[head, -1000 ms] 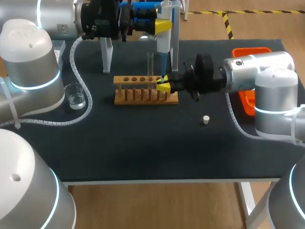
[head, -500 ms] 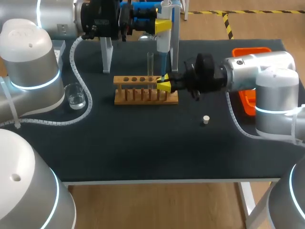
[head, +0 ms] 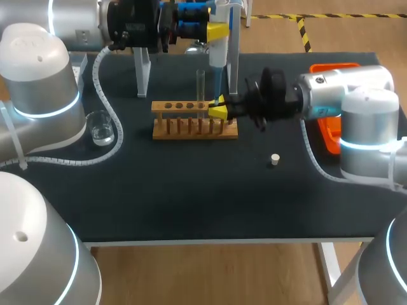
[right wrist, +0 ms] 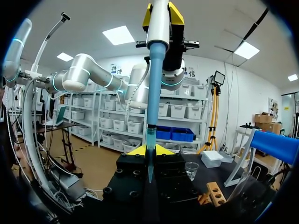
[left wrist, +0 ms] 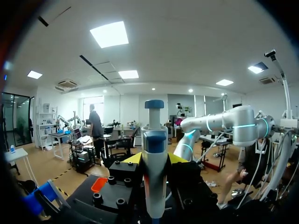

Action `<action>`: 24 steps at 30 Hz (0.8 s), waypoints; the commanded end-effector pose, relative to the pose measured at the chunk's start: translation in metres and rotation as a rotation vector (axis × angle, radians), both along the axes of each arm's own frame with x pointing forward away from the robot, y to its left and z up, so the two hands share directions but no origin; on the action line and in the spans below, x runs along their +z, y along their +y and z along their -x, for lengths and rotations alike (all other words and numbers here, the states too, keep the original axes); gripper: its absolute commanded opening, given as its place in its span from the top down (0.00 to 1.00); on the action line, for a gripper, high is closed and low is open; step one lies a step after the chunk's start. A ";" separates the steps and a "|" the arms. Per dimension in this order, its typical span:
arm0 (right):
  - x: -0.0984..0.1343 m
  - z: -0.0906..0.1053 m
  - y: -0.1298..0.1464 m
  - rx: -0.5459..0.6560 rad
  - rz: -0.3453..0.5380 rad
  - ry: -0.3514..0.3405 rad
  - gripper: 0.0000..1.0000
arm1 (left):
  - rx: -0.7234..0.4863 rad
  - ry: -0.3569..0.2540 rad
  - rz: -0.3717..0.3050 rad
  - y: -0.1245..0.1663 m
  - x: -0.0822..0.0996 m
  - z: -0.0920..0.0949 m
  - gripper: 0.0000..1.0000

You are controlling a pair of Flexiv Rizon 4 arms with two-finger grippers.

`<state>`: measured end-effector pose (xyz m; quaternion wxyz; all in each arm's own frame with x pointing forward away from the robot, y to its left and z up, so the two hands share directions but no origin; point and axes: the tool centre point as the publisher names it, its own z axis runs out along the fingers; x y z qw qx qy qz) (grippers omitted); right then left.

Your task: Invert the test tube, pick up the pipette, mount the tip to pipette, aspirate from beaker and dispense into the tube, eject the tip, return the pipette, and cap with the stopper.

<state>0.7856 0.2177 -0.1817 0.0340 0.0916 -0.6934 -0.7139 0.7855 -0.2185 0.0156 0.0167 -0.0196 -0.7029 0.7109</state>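
Observation:
My left gripper (head: 216,30) hangs over the far side of the table, shut on the white and blue pipette (head: 217,54), which points straight down. In the left wrist view the pipette (left wrist: 154,154) stands upright between the yellow fingers. Below its shaft, my right gripper (head: 219,112) is shut on a translucent pipette tip (right wrist: 150,137), held in line with the blue shaft of the pipette (right wrist: 154,70). A glass test tube (head: 200,86) stands upright in the wooden rack (head: 191,127). The beaker (head: 100,127) holds clear liquid at the left. A white stopper (head: 275,159) lies on the mat.
An orange tray (head: 331,136) sits at the table's right edge behind my right arm. A clear stand (head: 142,73) rises behind the rack. The beaker (right wrist: 191,169) and the rack (right wrist: 214,193) show beside my right gripper (right wrist: 150,151).
My right gripper has edged slightly upward with the tip, closer to the pipette's shaft. The left arm and the pipette have barely shifted.

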 end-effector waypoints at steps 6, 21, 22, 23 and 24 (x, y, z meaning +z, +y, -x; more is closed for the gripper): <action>0.023 0.000 0.000 -0.001 -0.011 -0.015 1.00 | -0.001 0.001 -0.003 0.001 -0.007 0.000 1.00; -0.003 0.006 -0.010 -0.012 0.040 0.003 0.00 | -0.001 0.001 -0.003 0.001 -0.007 0.000 1.00; -0.007 0.006 -0.014 -0.014 0.048 0.005 0.00 | -0.001 0.001 -0.003 0.001 -0.007 0.000 1.00; -0.009 0.006 -0.017 -0.016 0.055 0.007 0.00 | -0.001 0.001 -0.003 0.001 -0.007 0.000 1.00; -0.011 0.006 -0.020 -0.018 0.062 0.007 0.00 | -0.001 0.001 -0.003 0.001 -0.007 0.000 1.00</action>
